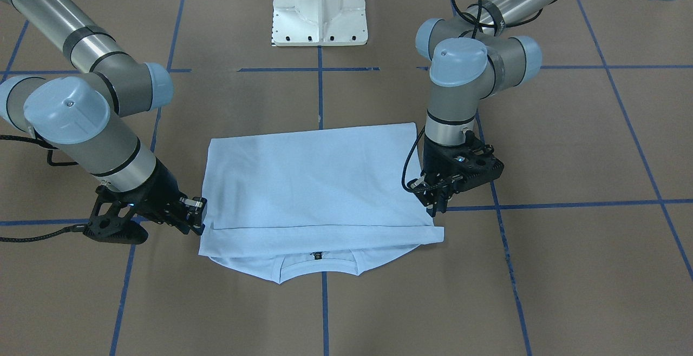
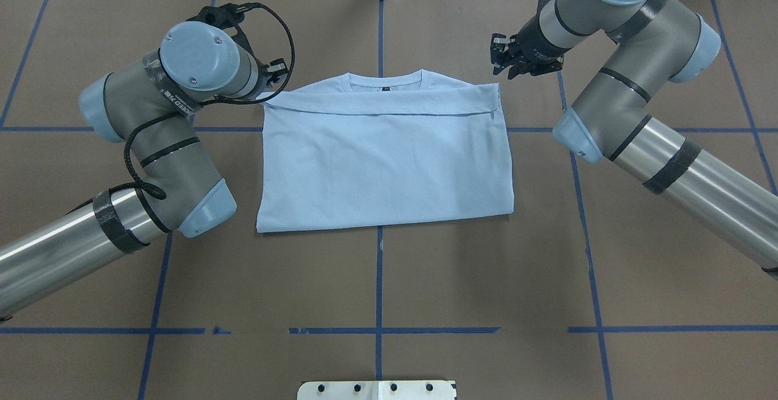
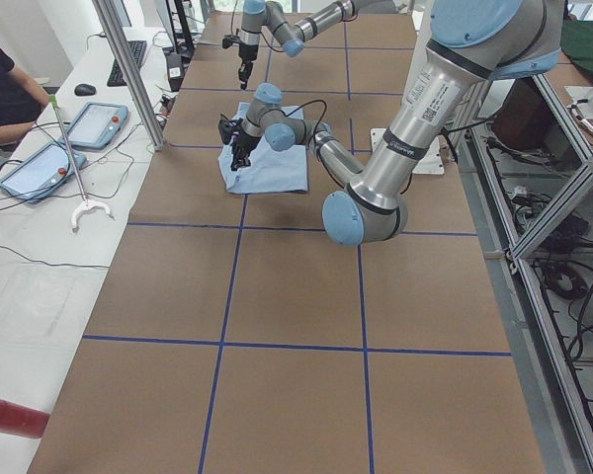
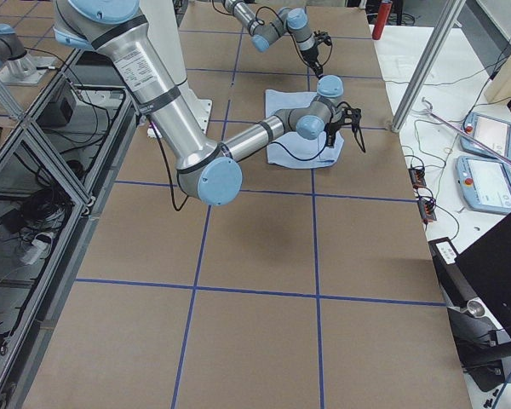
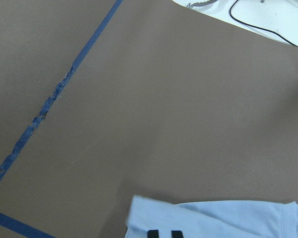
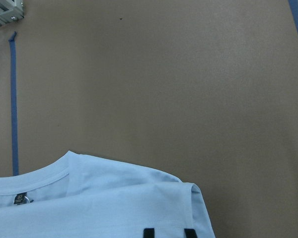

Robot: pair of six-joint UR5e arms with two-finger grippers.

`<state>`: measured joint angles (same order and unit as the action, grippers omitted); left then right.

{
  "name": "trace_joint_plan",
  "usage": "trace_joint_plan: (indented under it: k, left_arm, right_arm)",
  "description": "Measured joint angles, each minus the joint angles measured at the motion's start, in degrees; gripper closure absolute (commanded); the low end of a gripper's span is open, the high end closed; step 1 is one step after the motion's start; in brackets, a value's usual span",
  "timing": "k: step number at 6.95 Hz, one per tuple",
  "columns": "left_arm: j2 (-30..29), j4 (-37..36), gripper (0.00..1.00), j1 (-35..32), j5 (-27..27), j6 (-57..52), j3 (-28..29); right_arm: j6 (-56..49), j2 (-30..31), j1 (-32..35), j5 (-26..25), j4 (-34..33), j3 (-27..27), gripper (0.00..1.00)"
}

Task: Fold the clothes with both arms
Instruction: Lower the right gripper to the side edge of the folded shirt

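Note:
The clothes are one pale blue T-shirt [image 2: 383, 169] lying flat on the brown table, folded in half. Its hem edge lies just short of the collar, where the black neck label [image 2: 385, 89] shows. My left gripper [image 1: 437, 207] hovers over one collar-side corner of the folded layer. In the left wrist view its fingertips [image 5: 165, 233] stand a little apart above the cloth. My right gripper [image 2: 507, 70] is over the other corner. Its fingertips [image 6: 168, 232] stand a little apart too, with nothing held. Both arms reach in from the sides.
The white pedestal base [image 1: 319, 10] stands at the robot's side of the table. Blue tape lines [image 2: 378, 278] cross the brown surface. Beyond the far edge is a white side table with tablets [image 3: 94, 123], cables and a person's arm [image 3: 0, 94].

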<state>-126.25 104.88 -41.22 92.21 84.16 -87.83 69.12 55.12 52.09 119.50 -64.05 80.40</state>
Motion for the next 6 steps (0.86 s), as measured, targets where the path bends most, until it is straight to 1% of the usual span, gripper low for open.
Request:
trace_joint_plan:
  k: [2,3,4,5,6]
  left_arm:
    - [-0.21,-0.11,0.00,-0.01,0.13,-0.10,-0.02]
    - [-0.26,-0.19,0.00,-0.05,0.20,-0.05,-0.19]
    - [-0.33,-0.30,0.00,-0.07,0.26,0.08,-0.42]
    - [-0.32,-0.38,0.00,-0.08,0.31,0.22,-0.66]
    - [-0.25,-0.37,0.00,-0.08,0.33,0.28,-0.78]
  right_arm:
    - [1.15,0.33,-0.36,0.12,0.36,1.04,0.00]
    - [1.84,2.31,-1.80,-0.08,0.40,3.96,0.00]
    - [2.18,6.49,-4.32,-1.07,0.39,8.66,0.01]
    - [2.34,11.44,-8.13,-3.63,0.27,13.81,0.01]
    - [2.47,15.12,-11.98,-6.76,0.09,17.24,0.04]
